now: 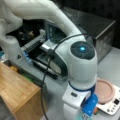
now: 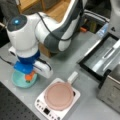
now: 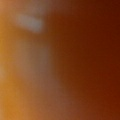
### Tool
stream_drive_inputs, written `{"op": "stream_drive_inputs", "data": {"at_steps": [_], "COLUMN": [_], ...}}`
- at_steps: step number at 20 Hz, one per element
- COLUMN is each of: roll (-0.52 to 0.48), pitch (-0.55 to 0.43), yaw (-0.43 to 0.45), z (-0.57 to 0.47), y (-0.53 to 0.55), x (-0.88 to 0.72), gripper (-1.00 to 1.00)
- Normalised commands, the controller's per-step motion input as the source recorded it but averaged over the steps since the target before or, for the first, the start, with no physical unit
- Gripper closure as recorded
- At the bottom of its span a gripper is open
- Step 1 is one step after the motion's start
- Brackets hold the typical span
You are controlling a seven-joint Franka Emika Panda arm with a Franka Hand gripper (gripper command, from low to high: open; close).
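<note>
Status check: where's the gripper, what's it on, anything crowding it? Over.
Gripper down over the teal bowl, at an orange object; wrist view filled with orange. Pink pan on the white cooktop right alongside. Over.

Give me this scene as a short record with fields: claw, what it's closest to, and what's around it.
claw: low over the teal bowl at a front view's left, mostly hidden by the blue wrist part
nearest thing: orange object above the bowl, right at the claw; the wrist view is filled with orange
beside it: white cooktop with a pink plate on top
further off: black tray, metal box, wooden block
surface: grey table
</note>
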Motion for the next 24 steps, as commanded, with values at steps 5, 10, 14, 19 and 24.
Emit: {"op": "stream_drive_inputs", "data": {"at_steps": [5,10,14,19,24], "roll": [0.008,0.041,0.026,-0.003,-0.078], "pitch": [-0.051,-0.053,-0.06,-0.05,-0.042], "yaw": [-0.263,-0.217,-0.13,-0.118,-0.146], "z": [-0.04,-0.05,-0.05,-0.06,-0.06], "y": [0.16,0.26,0.15,0.12,0.31], "x": [-0.2,-0.21,-0.22,-0.23,-0.24], "gripper": [1.0,1.0,1.0,1.0,1.0]}}
